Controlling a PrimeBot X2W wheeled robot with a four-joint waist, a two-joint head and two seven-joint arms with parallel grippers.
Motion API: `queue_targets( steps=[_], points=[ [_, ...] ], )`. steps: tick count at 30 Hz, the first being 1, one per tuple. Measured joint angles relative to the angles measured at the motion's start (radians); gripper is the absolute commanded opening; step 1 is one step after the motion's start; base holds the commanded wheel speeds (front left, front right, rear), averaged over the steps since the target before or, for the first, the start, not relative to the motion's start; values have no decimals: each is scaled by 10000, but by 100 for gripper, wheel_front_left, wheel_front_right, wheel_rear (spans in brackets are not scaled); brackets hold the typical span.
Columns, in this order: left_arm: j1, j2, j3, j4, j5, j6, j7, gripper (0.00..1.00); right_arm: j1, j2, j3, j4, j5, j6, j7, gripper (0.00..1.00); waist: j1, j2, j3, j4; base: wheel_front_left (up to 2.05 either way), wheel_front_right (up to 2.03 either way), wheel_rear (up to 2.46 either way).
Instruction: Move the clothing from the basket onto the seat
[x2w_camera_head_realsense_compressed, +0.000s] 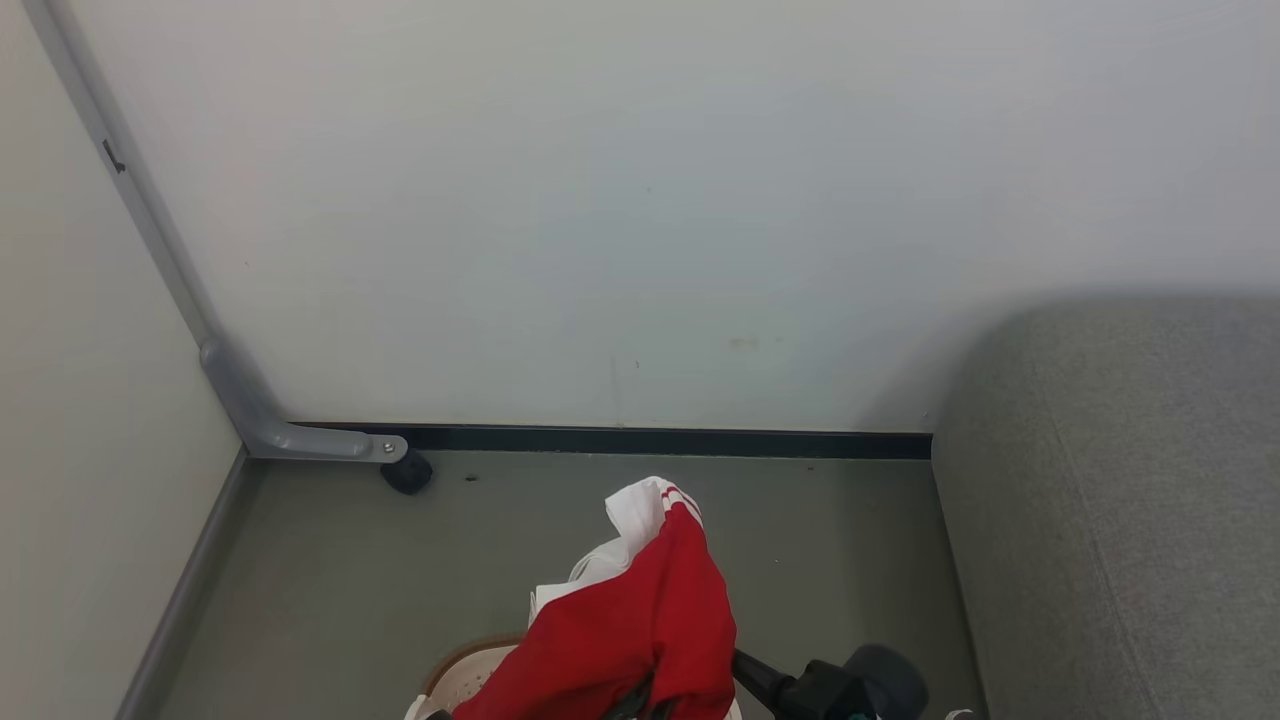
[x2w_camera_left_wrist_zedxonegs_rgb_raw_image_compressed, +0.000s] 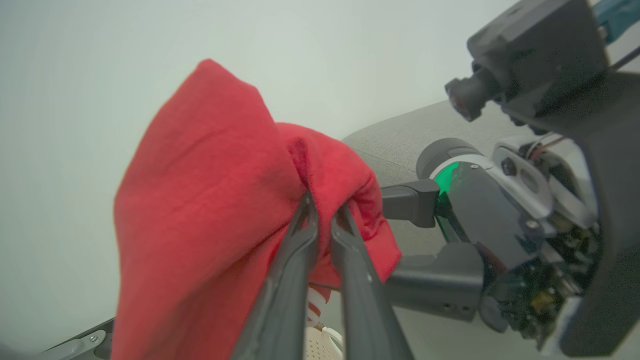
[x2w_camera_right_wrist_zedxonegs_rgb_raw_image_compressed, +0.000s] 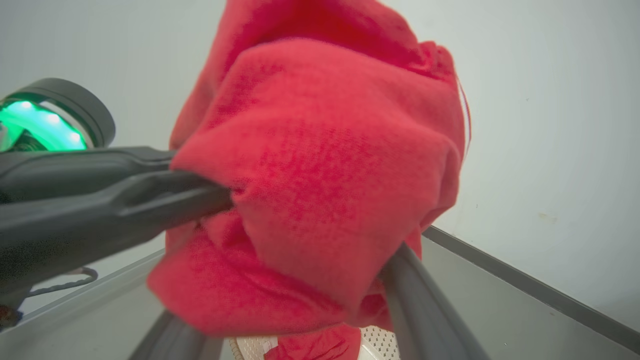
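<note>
The red clothing (x2w_camera_head_realsense_compressed: 640, 620), white-trimmed with thin white stripes, hangs bunched just above the basket (x2w_camera_head_realsense_compressed: 470, 672), pinched in the left pincer (x2w_camera_left_wrist_zedxonegs_rgb_raw_image_compressed: 322, 207). The cream basket is perforated and brown-rimmed. The grey-green seat (x2w_camera_head_realsense_compressed: 1120, 500) stands to the right, apart.

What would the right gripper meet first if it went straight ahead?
The clothing: it hangs right before the open right gripper, between its fingers, pinched by the left gripper. How near is unclear.
</note>
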Motion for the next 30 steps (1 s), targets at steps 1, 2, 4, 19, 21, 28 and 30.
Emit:
queue_targets(
  steps=[1,2,4,19,21,28,30],
  points=[
    [-2,6,-40,8,-75,0,0,0,3,15,-12,21,8,0,2,100,0,0,-3,5,0,0,0],
    [-7,8,-71,12,-153,0,0,0,10,31,-35,29,56,0,2,100,0,0,-6,11,0,0,0],
    [-28,19,-121,21,-253,0,0,0,32,73,-81,48,153,0,2,42,0,0,-13,23,0,0,0],
    [-114,12,-123,86,-407,-4,-2,0,253,217,-527,8,763,2,2,0,0,0,-80,69,0,0,0],
    [-115,-6,-63,88,-424,-50,0,0,311,245,-665,-56,876,4,2,0,0,0,-79,70,0,0,0],
    [-118,-15,17,88,-435,-63,0,100,438,316,-1114,-207,1055,13,4,0,0,0,-66,83,0,0,0],
    [-116,-4,71,92,-435,-65,0,100,429,286,-1325,-234,1066,10,2,0,0,0,-63,90,0,0,0]
  ],
)
